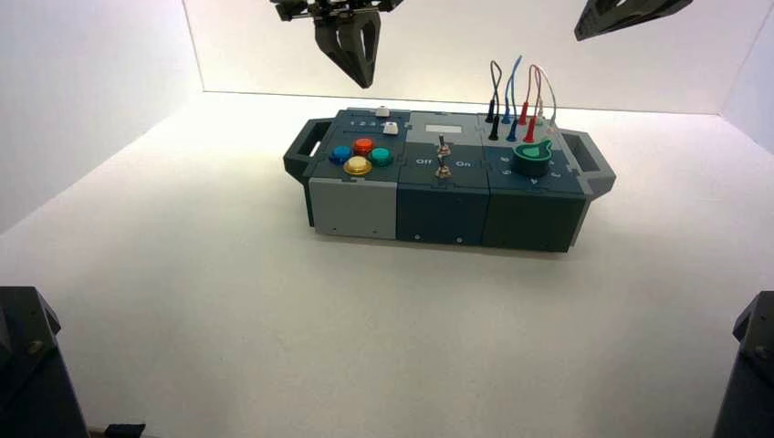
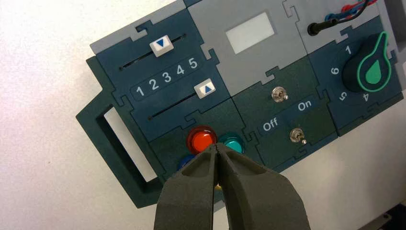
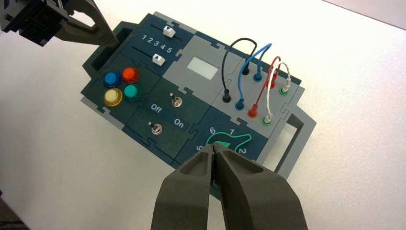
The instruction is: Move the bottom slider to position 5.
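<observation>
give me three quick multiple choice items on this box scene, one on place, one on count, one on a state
1. Where is the left gripper?
A. on the knob
B. up in the air behind the box's button end
C. on the table in front of the box

2. How many round buttons are there?
A. two
B. four
C. six

3. Where does the bottom slider sit?
A. under 1
B. under 3
C. near 5

Key: 1 B, the high view shows it hanging above and behind the box, touching nothing. 2 B, the right wrist view shows blue, red, yellow and teal. 3 C, the left wrist view shows its white knob just past the 5.
</observation>
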